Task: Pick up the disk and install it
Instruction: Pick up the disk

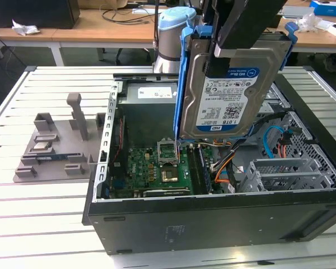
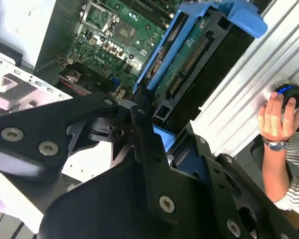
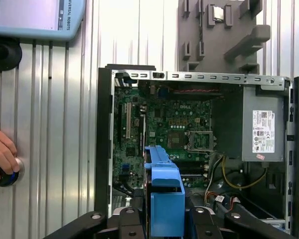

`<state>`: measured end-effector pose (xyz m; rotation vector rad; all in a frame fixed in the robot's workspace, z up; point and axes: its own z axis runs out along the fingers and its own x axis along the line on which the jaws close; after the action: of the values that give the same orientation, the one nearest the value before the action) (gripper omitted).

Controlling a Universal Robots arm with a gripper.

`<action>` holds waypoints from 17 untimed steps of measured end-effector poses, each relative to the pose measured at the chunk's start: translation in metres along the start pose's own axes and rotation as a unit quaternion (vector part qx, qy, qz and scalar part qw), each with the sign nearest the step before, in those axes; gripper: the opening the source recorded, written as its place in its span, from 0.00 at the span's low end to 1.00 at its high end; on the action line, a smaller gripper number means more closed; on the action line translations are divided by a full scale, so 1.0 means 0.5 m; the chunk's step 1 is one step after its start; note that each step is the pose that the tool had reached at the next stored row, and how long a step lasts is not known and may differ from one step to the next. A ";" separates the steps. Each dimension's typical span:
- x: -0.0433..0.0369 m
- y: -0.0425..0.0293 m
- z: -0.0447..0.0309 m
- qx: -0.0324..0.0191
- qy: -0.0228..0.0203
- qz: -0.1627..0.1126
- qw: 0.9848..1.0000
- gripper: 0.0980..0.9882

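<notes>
We see the gripper point(image 1: 227, 51) closed on the disk point(image 1: 229, 95). Its black jaws are narrowed to the thickness of the drive and clamp its upper edge. In the second wrist view one black finger point(image 2: 142, 132) presses against the drive's side, beside the green circuit board on its underside.

The disk hangs upright in the air above the open computer case point(image 1: 213, 224), touching nothing inside it. It is a flat silver metal slab with a glossy white-and-blue label. A blue plastic bracket point(image 1: 182, 84) with curved tabs at its corners frames it.

The case is a black sheet-metal box lying on its side with the lid off. Inside it lies a green motherboard point(image 1: 157, 168) with a square socket. In the corner of the case nearer the exterior view's right sits a perforated grey metal drive cage point(image 1: 291, 174), with orange and blue cables beside it.

The case rests on a ribbed aluminium table point(image 1: 39, 224). Beside the case, on the exterior view's left, stands a grey moulded fixture block point(image 1: 50, 151) with slots and posts. Beyond the case's edge, a person's hand point(image 2: 276, 117) rests on a round knob point(image 2: 288, 92).
</notes>
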<state>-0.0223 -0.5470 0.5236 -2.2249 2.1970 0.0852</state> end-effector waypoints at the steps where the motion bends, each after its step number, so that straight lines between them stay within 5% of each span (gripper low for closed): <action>1: 0.000 0.000 0.000 0.000 0.000 0.004 1.000 0.30; 11: 0.001 -0.003 0.001 0.001 0.000 0.014 1.000 0.30; 17: 0.002 -0.044 0.000 0.000 0.000 0.014 1.000 0.30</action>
<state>-0.0003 -0.5476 0.5228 -2.1925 2.2288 0.0853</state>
